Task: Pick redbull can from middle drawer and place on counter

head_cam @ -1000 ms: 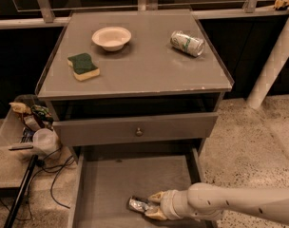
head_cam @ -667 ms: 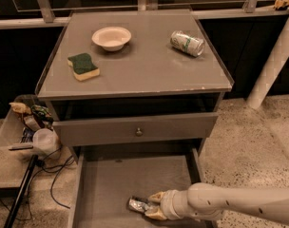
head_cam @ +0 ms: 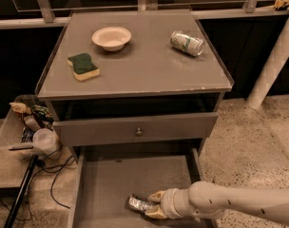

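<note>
The redbull can (head_cam: 138,204), small, silver and dented, lies on its side on the floor of the open middle drawer (head_cam: 111,184), near the front. My gripper (head_cam: 154,205) reaches in from the right and is right at the can's right end, low over the drawer floor. The pale arm (head_cam: 230,204) stretches across the drawer's right wall. The counter (head_cam: 135,65) is the flat grey cabinet top above.
On the counter stand a white bowl (head_cam: 111,37), a green-and-yellow sponge (head_cam: 83,66) and a white-and-green can (head_cam: 187,42) on its side. A shut drawer front with a round knob (head_cam: 139,132) overhangs the open drawer. A bin with clutter (head_cam: 25,127) stands on the left.
</note>
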Available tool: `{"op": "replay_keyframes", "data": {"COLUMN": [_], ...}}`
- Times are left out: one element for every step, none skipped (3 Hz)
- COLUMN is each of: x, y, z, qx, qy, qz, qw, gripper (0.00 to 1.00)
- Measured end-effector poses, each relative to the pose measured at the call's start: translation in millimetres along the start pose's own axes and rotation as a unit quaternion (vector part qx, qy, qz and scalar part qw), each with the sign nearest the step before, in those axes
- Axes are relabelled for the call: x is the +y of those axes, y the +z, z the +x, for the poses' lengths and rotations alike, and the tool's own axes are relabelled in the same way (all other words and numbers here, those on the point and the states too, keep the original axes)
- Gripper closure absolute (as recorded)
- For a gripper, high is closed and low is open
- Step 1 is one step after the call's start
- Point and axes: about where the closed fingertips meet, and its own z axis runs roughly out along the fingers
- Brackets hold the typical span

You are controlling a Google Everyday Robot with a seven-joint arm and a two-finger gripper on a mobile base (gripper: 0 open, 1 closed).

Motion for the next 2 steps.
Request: {"op": "replay_keyframes", "data": {"x": [-10.4, -21.7], "y": [-19.9, -52.2], "z": [-20.8, -40.7], "qx": [-0.026, -0.068], "qy": [-0.015, -0.025], "qz": [0.001, 0.002], "qw": [0.9995, 0.9974], "gripper": [1.00, 1.00]}}
